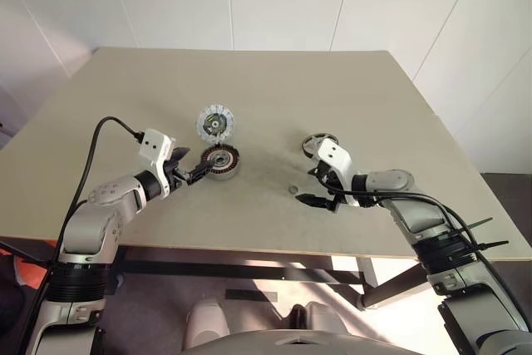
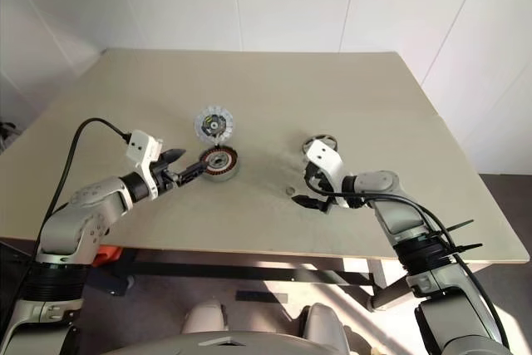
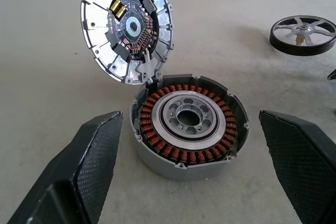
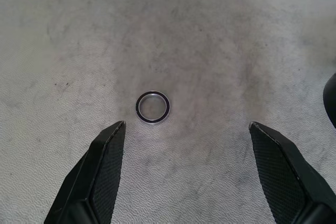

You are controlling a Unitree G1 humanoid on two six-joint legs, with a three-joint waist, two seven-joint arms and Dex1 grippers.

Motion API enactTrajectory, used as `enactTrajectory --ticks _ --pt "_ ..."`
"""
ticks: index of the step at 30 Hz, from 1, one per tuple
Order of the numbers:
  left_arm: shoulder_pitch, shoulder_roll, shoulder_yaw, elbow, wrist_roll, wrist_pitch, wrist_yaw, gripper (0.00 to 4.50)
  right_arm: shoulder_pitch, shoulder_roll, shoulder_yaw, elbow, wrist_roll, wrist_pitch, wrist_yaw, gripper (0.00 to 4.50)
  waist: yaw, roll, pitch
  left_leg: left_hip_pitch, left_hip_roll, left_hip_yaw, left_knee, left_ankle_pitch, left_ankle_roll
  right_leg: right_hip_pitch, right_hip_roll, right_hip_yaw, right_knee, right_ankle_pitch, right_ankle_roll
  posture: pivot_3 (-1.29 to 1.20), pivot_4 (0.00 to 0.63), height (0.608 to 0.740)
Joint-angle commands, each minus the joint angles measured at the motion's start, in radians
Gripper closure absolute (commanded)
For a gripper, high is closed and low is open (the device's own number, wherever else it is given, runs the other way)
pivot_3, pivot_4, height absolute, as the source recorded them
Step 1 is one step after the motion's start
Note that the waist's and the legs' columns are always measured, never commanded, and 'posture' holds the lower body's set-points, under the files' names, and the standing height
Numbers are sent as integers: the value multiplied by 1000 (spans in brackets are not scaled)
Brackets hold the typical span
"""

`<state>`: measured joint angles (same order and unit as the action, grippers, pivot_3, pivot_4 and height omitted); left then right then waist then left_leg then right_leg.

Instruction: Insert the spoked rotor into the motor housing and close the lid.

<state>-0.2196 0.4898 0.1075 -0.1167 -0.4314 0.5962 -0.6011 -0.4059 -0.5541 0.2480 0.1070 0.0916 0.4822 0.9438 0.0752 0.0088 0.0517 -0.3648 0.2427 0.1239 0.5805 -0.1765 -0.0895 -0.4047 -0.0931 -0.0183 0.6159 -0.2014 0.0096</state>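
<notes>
The motor housing (image 3: 188,121) sits on the table with its copper windings showing. Its round hinged lid (image 3: 127,24) stands open and upright behind it. My left gripper (image 1: 193,164) is open just to the left of the housing, with one finger on each side of it in the left wrist view and no contact. The black spoked rotor (image 3: 303,34) lies flat on the table to the right, just behind my right wrist. My right gripper (image 4: 186,124) hangs open and empty low over the table, with a small metal ring (image 4: 153,107) lying ahead of its fingertips.
The beige table (image 1: 274,81) has wide bare room behind and between the parts. Its front edge runs close below both grippers. A black cable (image 1: 96,143) loops up from my left wrist.
</notes>
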Motion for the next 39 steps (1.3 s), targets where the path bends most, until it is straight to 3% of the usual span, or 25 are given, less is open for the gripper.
enactTrajectory --ticks 1,15,20,27,30,34,39 --pt "-9 13 21 -12 2 -12 0 109 -2 1 4 -24 -1 -24 6 256 0 0 0 0 0 0 0 0 0 0 0 0 0 0 0 0 0 740" --pt "8 21 26 -19 3 -1 4 109 -17 45 13 19 -10 -48 -13 256 -1 0 0 0 0 0 0 0 0 0 0 0 0 0 0 0 0 740" --pt "10 24 27 -25 4 0 8 68 -27 48 15 76 -29 -71 -22 1885 -2 0 0 0 0 0 0 0 0 0 0 0 0 0 0 0 0 740" --pt "2 27 26 -21 5 -3 8 68 -43 46 13 108 -33 -88 -26 1885 -2 0 0 1 0 0 0 0 0 2 0 0 0 0 0 0 0 740" --pt "-4 28 26 -16 7 -5 8 68 -54 50 2 124 -24 -81 -27 2481 -2 0 0 1 0 0 0 0 0 2 0 0 0 0 0 0 0 740" --pt "-11 30 26 -11 12 -9 8 68 -68 48 2 138 -33 -89 -40 3820 -1 0 0 1 0 0 0 0 0 2 0 0 0 0 0 0 0 740" --pt "-21 29 23 -10 18 -9 8 68 -70 47 4 129 -31 -98 -41 3887 -1 0 0 1 0 0 0 0 0 2 0 0 0 0 0 0 0 740"
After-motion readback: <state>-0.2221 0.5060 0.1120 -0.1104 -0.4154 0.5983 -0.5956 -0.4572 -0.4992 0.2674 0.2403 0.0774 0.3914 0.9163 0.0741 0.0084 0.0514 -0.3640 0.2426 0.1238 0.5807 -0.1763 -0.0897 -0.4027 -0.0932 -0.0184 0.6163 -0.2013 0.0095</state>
